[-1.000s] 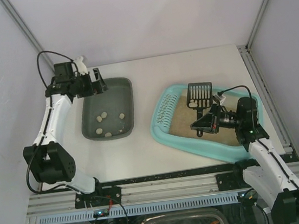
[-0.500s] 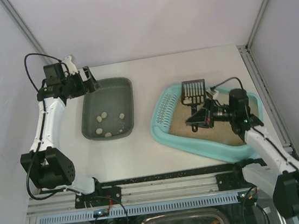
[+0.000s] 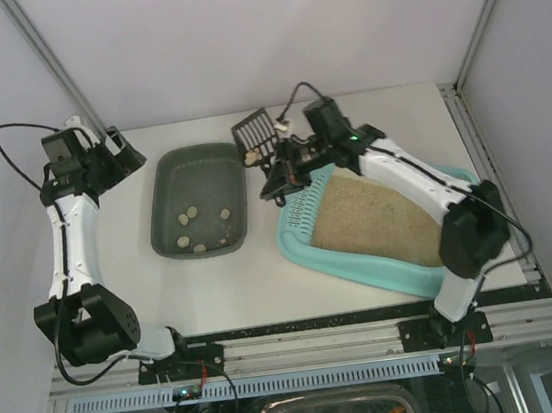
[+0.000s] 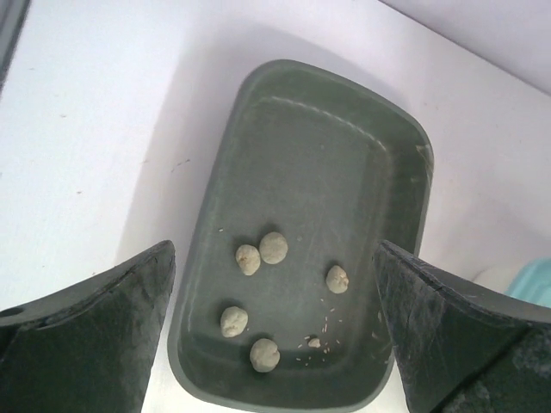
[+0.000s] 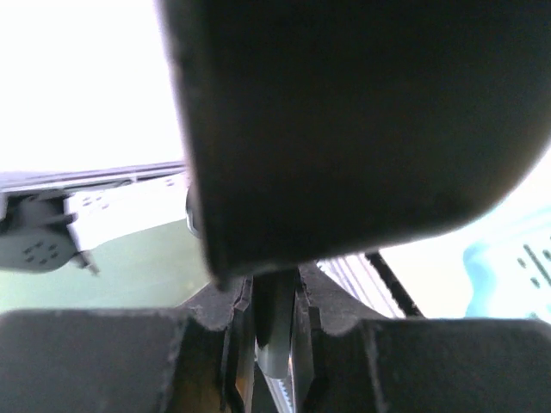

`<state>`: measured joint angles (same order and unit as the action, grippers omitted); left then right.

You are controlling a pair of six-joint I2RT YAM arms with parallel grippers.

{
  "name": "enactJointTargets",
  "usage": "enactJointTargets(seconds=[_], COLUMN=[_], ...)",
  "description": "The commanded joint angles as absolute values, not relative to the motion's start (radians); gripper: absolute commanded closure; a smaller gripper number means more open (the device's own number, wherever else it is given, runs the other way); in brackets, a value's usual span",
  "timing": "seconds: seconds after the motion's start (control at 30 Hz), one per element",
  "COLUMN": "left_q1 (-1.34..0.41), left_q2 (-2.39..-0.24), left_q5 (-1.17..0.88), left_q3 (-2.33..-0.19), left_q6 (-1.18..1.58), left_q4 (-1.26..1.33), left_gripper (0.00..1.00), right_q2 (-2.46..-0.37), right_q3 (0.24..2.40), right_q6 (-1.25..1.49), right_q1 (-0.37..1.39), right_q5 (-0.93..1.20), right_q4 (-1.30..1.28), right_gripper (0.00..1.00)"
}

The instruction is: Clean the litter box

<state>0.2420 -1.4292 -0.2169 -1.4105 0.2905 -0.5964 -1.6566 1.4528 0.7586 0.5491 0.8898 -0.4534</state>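
The scoop (image 3: 255,130) was high over the litter box (image 3: 349,270) a second ago. Now it has been carried out over the box's slotted end to the far right corner of the grey tray (image 3: 162,202). A pale lump (image 3: 249,155) seems to ride on its slotted head. We judge that this is the carry from sifting to dumping: the load is lifted out but not yet tipped in with the lumps (image 3: 192,215) already lying in the tray.

The litter box itself sits on the right half of the bench (image 3: 375,114), its sand smooth and no lump showing in it from above.

The right arm (image 3: 402,166) now reaches far forward and to the left, stretched across the box with its wrist over the grille. Its jaws are closed tight on the scoop's handle (image 5: 275,331), which we see pinched between them in the right wrist view. The dark scoop head fills most of that picture.

The left arm (image 3: 65,227) has drawn back to the far left corner, away from the tray's rim where it hovered before. Its jaws stand fully open and hold nothing. In the left wrist view its fingers (image 4: 95,340) frame the tray and its lumps from above, well apart from them.
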Motion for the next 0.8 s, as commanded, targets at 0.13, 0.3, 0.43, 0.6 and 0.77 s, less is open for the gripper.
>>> enactJointTargets(seconds=[0.13, 0.3, 0.43, 0.6, 0.77], left_q1=[0.356, 0.379, 0.386, 0.393, 0.4], left_q2=[-1.418, -1.428, -1.435, -1.457, -1.472], left_q5=[-0.218, -0.182, -0.173, -0.183, -0.182], left_q3=[-1.333, -1.306, -1.312, -1.327, -1.329], left_q6=[0.33, 0.295, 0.286, 0.278, 0.254], left_q4=[-0.552, -0.552, -0.552, -0.557, -0.565], left_gripper=[0.0, 0.0, 0.0, 0.0, 0.0], right_q2=[-1.96, -2.1, -2.23, -2.301, -2.332], right_q3=[1.843, 2.067, 2.295, 2.361, 2.33], right_q6=[0.426, 0.336, 0.253, 0.211, 0.179], right_q1=[0.716, 0.829, 0.929, 1.016, 1.081], right_q5=[0.555, 0.252, 0.009, -0.264, -0.465], right_q4=[-0.881, -1.025, -1.136, -1.165, -1.143], right_gripper=[1.0, 1.0, 1.0, 1.0, 1.0])
